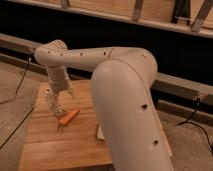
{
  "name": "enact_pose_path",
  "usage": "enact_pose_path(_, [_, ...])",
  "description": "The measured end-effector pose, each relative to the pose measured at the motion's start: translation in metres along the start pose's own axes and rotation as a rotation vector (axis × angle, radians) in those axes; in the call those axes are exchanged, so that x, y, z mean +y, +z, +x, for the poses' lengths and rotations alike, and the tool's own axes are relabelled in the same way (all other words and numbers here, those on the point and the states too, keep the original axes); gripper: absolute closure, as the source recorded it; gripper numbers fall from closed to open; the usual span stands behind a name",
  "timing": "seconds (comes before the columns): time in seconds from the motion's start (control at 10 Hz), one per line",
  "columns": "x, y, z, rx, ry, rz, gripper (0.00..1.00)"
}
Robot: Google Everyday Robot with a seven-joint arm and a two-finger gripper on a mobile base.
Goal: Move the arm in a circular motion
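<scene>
Camera view
Arm: the big cream-white robot arm of smooth thick tubes (125,100) fills the middle and bends over the light brown wooden table (45,145).
Gripper: the small gripper (59,102) hangs well above the table, near the long orange carrot (69,117). It is partly open.
Feel: looks hard, heavy and stiff. The gripper holds nothing; the arm just swings itself.

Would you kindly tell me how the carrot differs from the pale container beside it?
The carrot is orange and lies flat; the pale container is whitish and stands upright. The carrot sits further right in view than the pale container. Both rest on the wooden table, near the gripper of the arm.
</scene>
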Motion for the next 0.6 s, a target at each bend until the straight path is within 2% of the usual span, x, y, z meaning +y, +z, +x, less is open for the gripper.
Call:
enact_pose_path(0.1, [-0.004, 0.001, 0.013, 0.01, 0.017, 0.0, 0.35])
enact_pose_path(0.2, [-0.014, 0.002, 0.037, 0.029, 0.049, 0.001, 0.35])
enact_pose_path(0.6, [-0.049, -0.009, 0.079, 0.034, 0.144, 0.009, 0.35])
